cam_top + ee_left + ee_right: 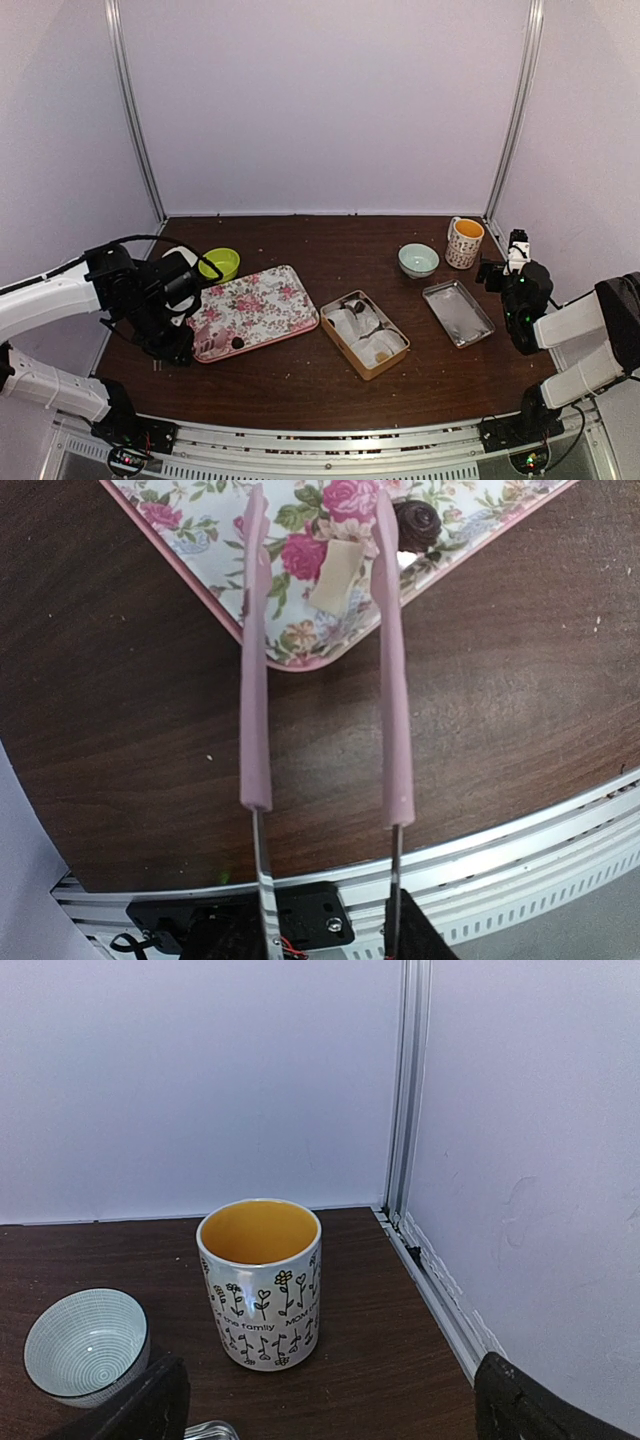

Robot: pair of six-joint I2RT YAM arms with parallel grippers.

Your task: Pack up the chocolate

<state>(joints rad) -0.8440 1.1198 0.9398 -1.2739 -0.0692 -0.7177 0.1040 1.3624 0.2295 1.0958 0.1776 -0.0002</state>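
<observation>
My left gripper (pixel 172 338) is shut on pink tongs (pixel 255 700) and holds them low over the near left corner of a floral tray (pixel 262 300). In the left wrist view the tong arms are spread, with a pale whitish chocolate (pixel 335 575) lying on the tray (pixel 300 645) between their tips. A dark brown chocolate (pixel 415 522) lies just right of the right arm; it also shows in the top view (pixel 238 342). A tan box (pixel 364 333) with white paper cups stands right of the tray. My right gripper (pixel 503 258) is open and empty, facing a mug.
A flower-printed mug (pixel 260 1280) with a yellow inside stands at the back right corner, also in the top view (pixel 464 242). A pale bowl (pixel 418 260) sits left of it. A metal tray (pixel 457 313) lies in front. A yellow-green bowl (pixel 220 263) is behind the floral tray.
</observation>
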